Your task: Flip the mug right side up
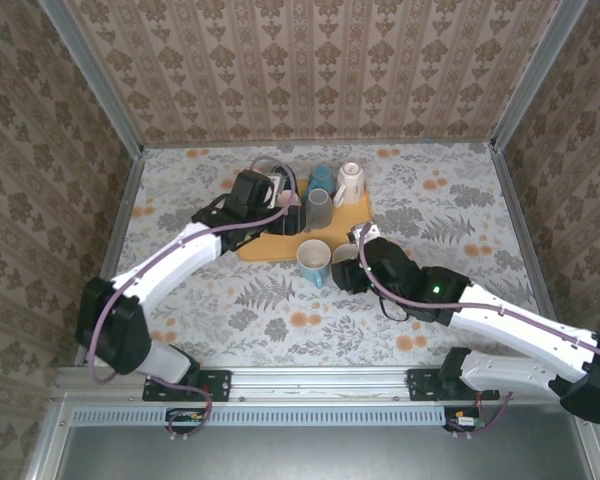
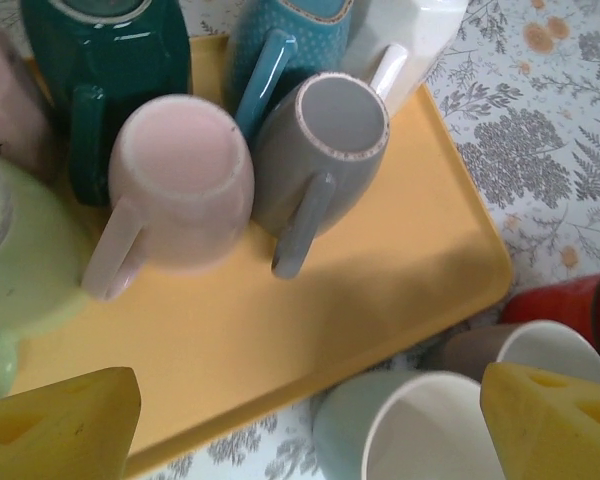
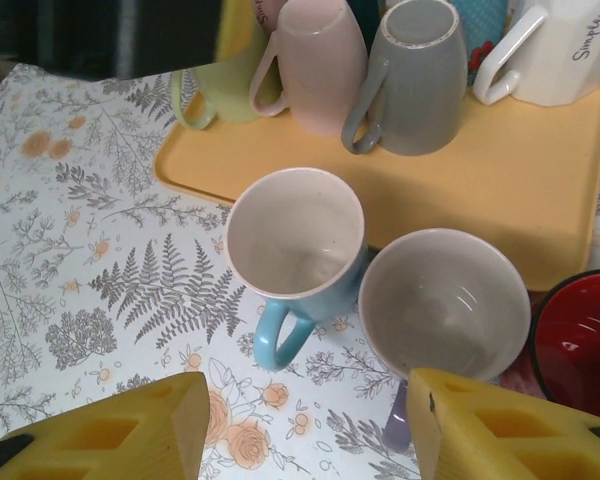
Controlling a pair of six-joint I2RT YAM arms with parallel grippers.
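**Here, several mugs stand bottom up on the tray**

The flowered tabletop carries a yellow tray, and every place below is given from this tray.

The left gripper hangs above the middle of the tray. Its yellow fingers stand wide apart and nothing is between them. The right gripper is just off the near edge of the tray, over the tabletop. Its fingers are about half apart and hold nothing. The lilac handle of the beige mug lies just beside one finger, and I cannot tell if it touches.

Towards the middle of the tray, the pink mug and the grey mug stand side by side with the bottom up. Their handles point to the near edge. They are not yet turned.

Behind them, at the far side of the tray, stand a dark green mug, a teal dotted mug and a white mug with the word "Simple". These three are bottom up too. A light green mug is at one end of the tray, beside the pink mug.

Off the tray, close against its near edge, the light blue mug stands upright with its mouth open upward. The beige mug stands upright just beside it. A red vessel is next to the beige mug, near a corner of the tray.
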